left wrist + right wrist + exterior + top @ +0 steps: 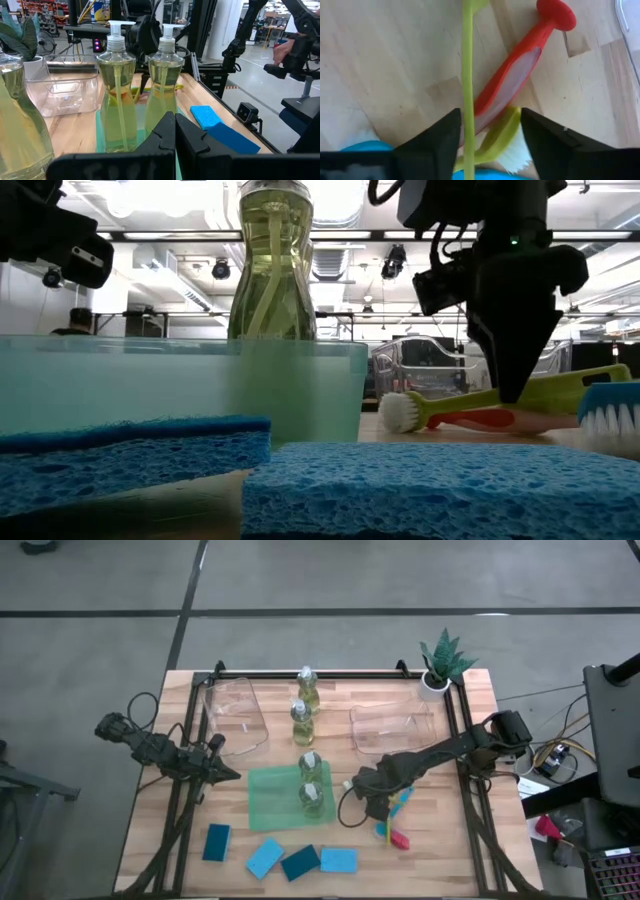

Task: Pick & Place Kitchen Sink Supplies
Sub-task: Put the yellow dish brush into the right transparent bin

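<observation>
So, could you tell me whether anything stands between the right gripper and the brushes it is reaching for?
Nothing visible does. The right gripper hangs open directly over the brushes, its fingers straddling the yellow-green handle and the red brush.

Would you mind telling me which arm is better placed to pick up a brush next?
The right: its open pincer straddles the yellow brush handle, while the left pincer waits shut beside the green bin.

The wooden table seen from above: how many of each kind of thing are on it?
Clear bottles of yellowish liquid with white caps: 4
Blue and teal rectangular sponges: 4
Thin red, yellow and blue brushes: 3, as far as shows
Clear plastic bins: 2
Green bin: 1
Small potted green plant: 1
Total: 15
</observation>
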`<state>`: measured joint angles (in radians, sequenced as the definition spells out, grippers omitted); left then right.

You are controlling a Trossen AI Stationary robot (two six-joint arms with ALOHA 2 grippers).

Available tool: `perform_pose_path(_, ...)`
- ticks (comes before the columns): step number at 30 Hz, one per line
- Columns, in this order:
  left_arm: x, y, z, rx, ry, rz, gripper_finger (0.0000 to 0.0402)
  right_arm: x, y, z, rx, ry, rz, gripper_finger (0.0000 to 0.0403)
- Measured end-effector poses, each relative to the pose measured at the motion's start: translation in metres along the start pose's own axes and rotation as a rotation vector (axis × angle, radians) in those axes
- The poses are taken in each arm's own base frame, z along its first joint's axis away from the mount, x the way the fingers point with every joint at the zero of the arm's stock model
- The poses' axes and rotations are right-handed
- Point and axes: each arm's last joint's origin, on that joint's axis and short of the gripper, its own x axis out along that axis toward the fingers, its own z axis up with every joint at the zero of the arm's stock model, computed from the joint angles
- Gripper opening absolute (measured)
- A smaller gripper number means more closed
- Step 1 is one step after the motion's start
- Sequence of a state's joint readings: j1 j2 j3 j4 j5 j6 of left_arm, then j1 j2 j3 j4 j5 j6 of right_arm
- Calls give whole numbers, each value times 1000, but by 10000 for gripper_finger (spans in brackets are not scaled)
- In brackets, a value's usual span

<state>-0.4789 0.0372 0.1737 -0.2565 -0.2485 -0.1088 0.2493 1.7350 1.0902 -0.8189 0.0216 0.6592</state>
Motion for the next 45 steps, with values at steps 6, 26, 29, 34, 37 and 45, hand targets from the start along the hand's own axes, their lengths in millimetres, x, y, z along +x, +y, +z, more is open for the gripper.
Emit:
perform_pose_path(6, 0, 0, 0, 0, 0, 0, 0, -7, 4, 6, -1, -24, 20, 96)
perform_pose_path(26, 0, 0, 0, 0, 0, 0, 0, -14, 6, 11, -37, -13, 78, 103)
perform_pose_path(29, 0, 0, 0, 0, 0, 0, 0, -12, 5, 10, -44, -12, 73, 140)
perform_pose_path(34, 0, 0, 0, 0, 0, 0, 0, -3, 2, 5, -48, 8, 58, 181)
perform_pose_path(37, 0, 0, 0, 0, 0, 0, 0, 3, -2, 0, -41, 30, 42, 185)
perform_pose_path(45, 0, 0, 0, 0, 0, 0, 0, 3, -1, 1, -25, 24, 49, 112)
